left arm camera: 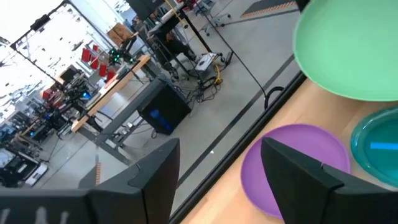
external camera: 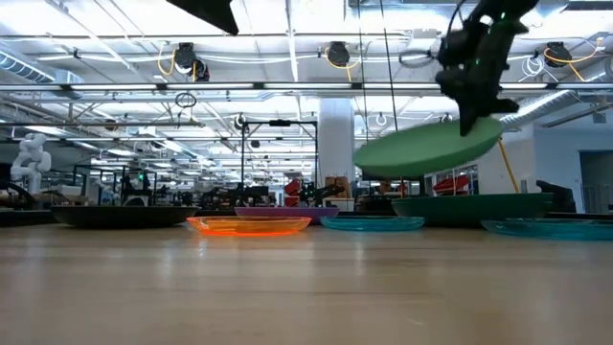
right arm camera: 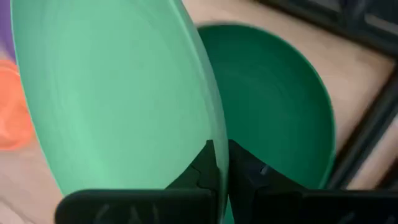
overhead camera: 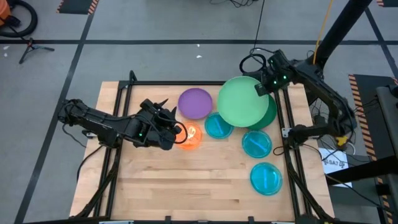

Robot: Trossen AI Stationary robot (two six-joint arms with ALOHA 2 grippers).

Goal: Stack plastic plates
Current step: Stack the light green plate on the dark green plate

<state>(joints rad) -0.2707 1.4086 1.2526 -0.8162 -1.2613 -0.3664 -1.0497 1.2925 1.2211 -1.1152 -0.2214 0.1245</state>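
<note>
My right gripper (overhead camera: 261,89) is shut on the large mint green plate (overhead camera: 244,101), which hangs in the air above the dark green plate (overhead camera: 271,116) lying flat near the table's far right corner. The purple plate (overhead camera: 194,102) lies flat by the far edge. The orange plate (overhead camera: 190,137) rests near the middle, with three cyan plates to its right: (overhead camera: 217,126), (overhead camera: 257,143), (overhead camera: 266,177). My left gripper (overhead camera: 166,112) is open and empty just left of the orange plate, pointing toward the purple plate (left arm camera: 292,162). A black plate (external camera: 124,216) shows only in the low view. My right gripper pinches the mint green plate's rim (right arm camera: 211,127) between its two fingers, one on the upper face and one underneath. The fingers (external camera: 476,110) come from above, slanting down. The plate (external camera: 426,151) is lifted clear and tilted, its held edge higher, over the dark green plate (external camera: 469,206).
A black metal frame (overhead camera: 287,112) runs along the table's far edge and both sides, close to the right gripper and the dark green plate. The near half of the wooden table (overhead camera: 186,186) holds only the nearest cyan plate. Cables lie on the floor beyond the far edge.
</note>
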